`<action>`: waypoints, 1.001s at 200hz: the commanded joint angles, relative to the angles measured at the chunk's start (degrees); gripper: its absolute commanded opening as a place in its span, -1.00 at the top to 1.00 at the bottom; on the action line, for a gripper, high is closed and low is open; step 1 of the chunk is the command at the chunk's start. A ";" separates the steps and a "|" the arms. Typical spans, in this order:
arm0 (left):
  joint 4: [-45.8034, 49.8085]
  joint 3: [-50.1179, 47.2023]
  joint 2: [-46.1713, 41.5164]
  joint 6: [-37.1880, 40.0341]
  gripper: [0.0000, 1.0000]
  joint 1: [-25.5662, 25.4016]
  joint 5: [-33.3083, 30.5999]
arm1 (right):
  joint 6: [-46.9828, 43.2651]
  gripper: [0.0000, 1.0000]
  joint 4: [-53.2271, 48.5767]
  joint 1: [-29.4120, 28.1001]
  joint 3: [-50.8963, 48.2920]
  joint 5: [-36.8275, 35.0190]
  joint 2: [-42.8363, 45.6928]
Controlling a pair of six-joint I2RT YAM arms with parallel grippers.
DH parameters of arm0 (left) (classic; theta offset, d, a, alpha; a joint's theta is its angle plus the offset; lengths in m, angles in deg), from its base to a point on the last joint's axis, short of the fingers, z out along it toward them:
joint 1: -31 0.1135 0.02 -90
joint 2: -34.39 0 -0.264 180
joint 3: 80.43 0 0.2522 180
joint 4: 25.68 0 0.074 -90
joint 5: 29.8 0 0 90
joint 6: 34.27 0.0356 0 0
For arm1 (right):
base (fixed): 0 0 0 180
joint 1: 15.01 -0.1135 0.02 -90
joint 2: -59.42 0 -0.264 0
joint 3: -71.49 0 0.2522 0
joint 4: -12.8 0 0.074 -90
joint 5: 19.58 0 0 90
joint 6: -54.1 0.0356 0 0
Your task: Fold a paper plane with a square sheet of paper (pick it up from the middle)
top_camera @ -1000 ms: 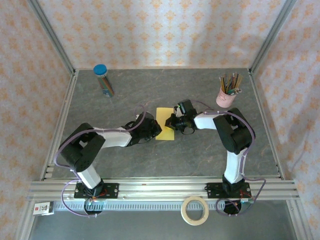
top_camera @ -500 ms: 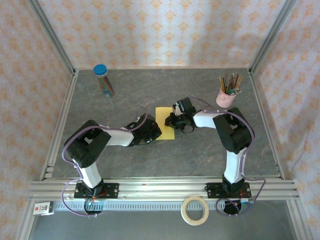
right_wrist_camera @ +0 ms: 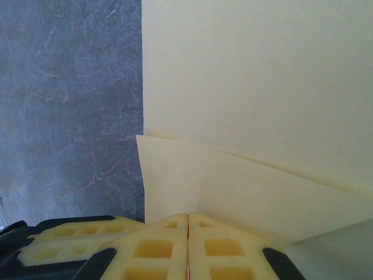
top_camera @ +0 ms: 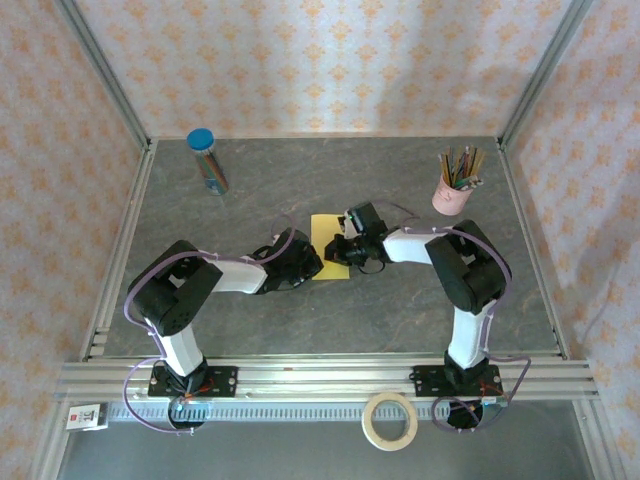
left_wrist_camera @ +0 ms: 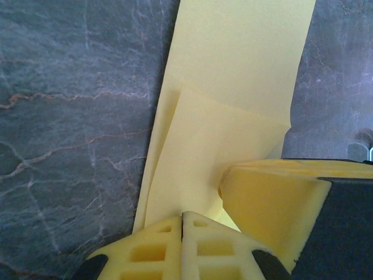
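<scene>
Grey stone-patterned desk [top_camera: 400, 320] lies inside a metal frame, with walls [top_camera: 330, 70] of pale orange flowered paper on three sides. At the far left stands a tube of pencils [top_camera: 208, 162] with a blue cap, at the far right a pink cup of pencils [top_camera: 452, 195]. Both are well apart from the work. A roll of tape [top_camera: 390, 420] lies on the near ledge.

The square sheet of paper [top_camera: 326, 232] lies flat in the middle of the desk, between the two arms. A flap is folded over at its near end.

The left hand [left_wrist_camera: 182, 224] has its pads closed together at the flap. The right hand [right_wrist_camera: 187, 230] is the same, pads meeting in a thin line over a folded corner. Whether paper is pinched between the pads or only pressed under them, the wrist views do not show clearly.

I think the danger here is the thin paper itself. If one hand pulls or slides while the other holds, the sheet may tear, wrinkle or turn, and the crease will be crooked. Also the two hands are very near each other, so a small wrong move could knock them together.
</scene>
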 commanded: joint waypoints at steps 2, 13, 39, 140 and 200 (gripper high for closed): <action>5.01 -1.88 1.05 -0.20 1.00 0.30 -0.71 | 0.43 0.88 -0.93 0.24 0.16 -3.75 -1.38; 5.92 -2.11 1.06 -0.48 1.00 0.30 -0.96 | 0.75 0.88 -1.73 0.98 0.72 -5.14 -1.96; 7.41 -4.01 1.32 -1.74 1.00 0.30 -1.59 | 2.66 0.89 -0.47 4.96 0.89 -6.08 -2.83; 4.46 0.11 -1.45 1.73 1.00 0.30 -0.62 | 4.82 0.81 2.12 12.27 0.06 -3.70 3.76; -2.43 4.23 -3.85 0.40 0.46 0.30 -2.91 | 10.22 0.33 8.19 12.21 -9.27 1.43 12.69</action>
